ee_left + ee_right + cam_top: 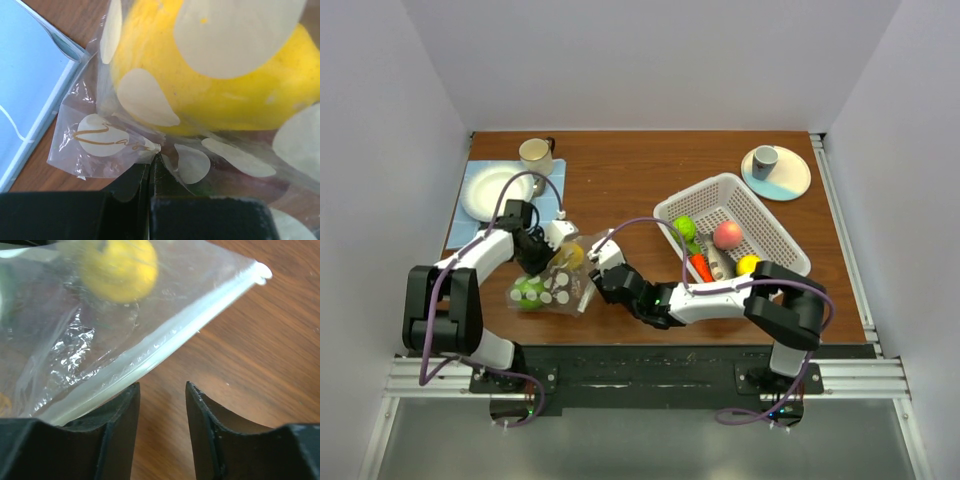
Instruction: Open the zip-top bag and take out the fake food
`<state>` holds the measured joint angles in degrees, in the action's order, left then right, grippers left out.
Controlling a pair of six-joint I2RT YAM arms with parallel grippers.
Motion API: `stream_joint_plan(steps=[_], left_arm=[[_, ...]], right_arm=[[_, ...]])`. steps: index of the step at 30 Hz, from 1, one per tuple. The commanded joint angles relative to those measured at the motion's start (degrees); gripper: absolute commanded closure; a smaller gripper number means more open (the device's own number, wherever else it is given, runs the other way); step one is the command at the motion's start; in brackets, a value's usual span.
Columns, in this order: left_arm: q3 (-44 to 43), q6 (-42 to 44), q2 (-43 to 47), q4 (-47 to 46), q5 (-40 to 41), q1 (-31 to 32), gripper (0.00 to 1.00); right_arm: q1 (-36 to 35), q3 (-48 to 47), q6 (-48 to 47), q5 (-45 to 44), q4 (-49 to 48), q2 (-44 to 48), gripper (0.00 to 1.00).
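Note:
The zip-top bag (558, 285), clear with white dots, lies at the front left of the table. It holds a yellow fruit (573, 255) and a green fruit (528, 292). My left gripper (548, 252) is shut on a fold of the bag's plastic (145, 150), with the yellow fruit (215, 85) just beyond it. My right gripper (592, 268) is open and empty (162, 390) at the bag's right side. The white zip strip (165, 342) lies across the tip of its left finger (122, 410), not between the jaws. The yellow fruit also shows in the right wrist view (117, 267).
A white perforated basket (765, 215) at the right holds a red-pink fruit (726, 235), a green fruit (684, 227), a carrot piece (701, 267), a yellow fruit (748, 264) and a grey-brown piece (719, 263). A plate (488, 192) on a blue mat (25, 85), a mug (535, 153) and a cup on a saucer (790, 178) stand at the back.

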<state>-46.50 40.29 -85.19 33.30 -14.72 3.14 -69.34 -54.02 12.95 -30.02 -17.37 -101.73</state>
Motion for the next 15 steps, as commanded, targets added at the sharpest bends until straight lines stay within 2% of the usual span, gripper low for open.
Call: stream_joint_plan(steps=[1, 6, 15], left_arm=[[-2.11, 1.54, -0.68, -2.01, -0.14, 0.38, 1.00], [-0.79, 2.51, -1.38, -3.68, 0.92, 0.99, 1.00], [0.18, 3.04, 0.90, -3.51, 2.15, 4.16, 1.00]], right_arm=[[-0.27, 0.56, 0.41, 2.51, -6.43, 5.47, 0.53], [-0.27, 5.59, 0.67, 3.21, -9.96, 10.24, 0.49], [-0.27, 5.68, 2.08, 5.14, -12.16, 5.68, 0.48]])
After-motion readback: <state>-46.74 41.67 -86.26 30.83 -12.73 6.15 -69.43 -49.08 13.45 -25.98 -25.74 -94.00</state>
